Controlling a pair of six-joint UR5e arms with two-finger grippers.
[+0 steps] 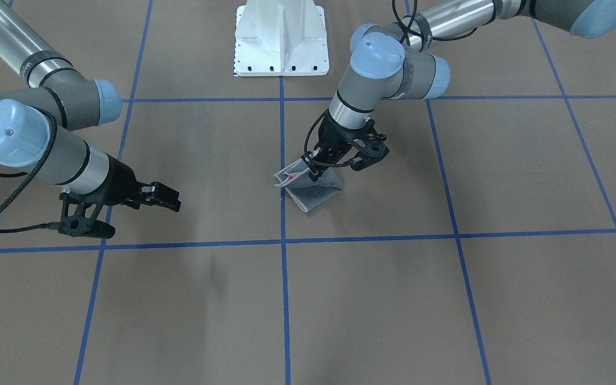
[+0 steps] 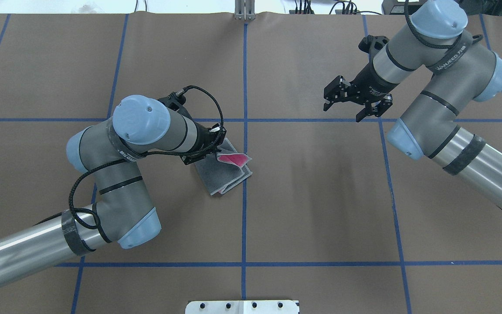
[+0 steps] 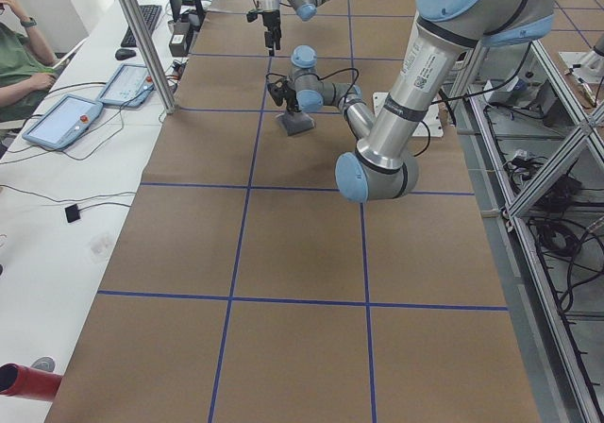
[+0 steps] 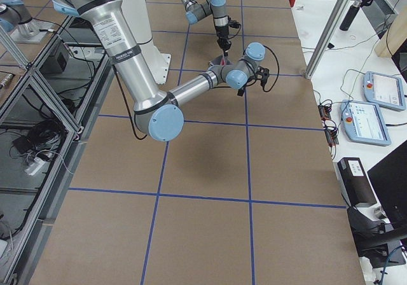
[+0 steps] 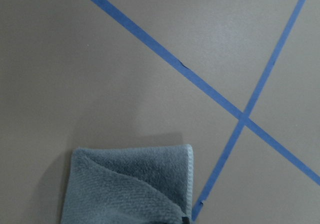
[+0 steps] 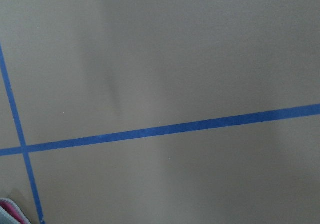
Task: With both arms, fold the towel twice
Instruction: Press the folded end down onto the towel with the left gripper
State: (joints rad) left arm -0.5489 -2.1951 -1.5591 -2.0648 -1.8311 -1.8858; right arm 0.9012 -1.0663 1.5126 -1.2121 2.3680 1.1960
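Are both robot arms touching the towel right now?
No. Only the left tool is on the towel; the right tool hangs open, well away from it.

Left claw (image 1: pixel 335 163) tips hidden against towel (image 2: pixel 225 174); grip closed on it. Left wrist view crops towel at bottom edge. Both claws too small in side views.

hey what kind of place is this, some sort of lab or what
Probably a robotics lab: two arms over a paper-covered table gridded with blue tape, control pendants and cabling alongside, the left claw on a towel.
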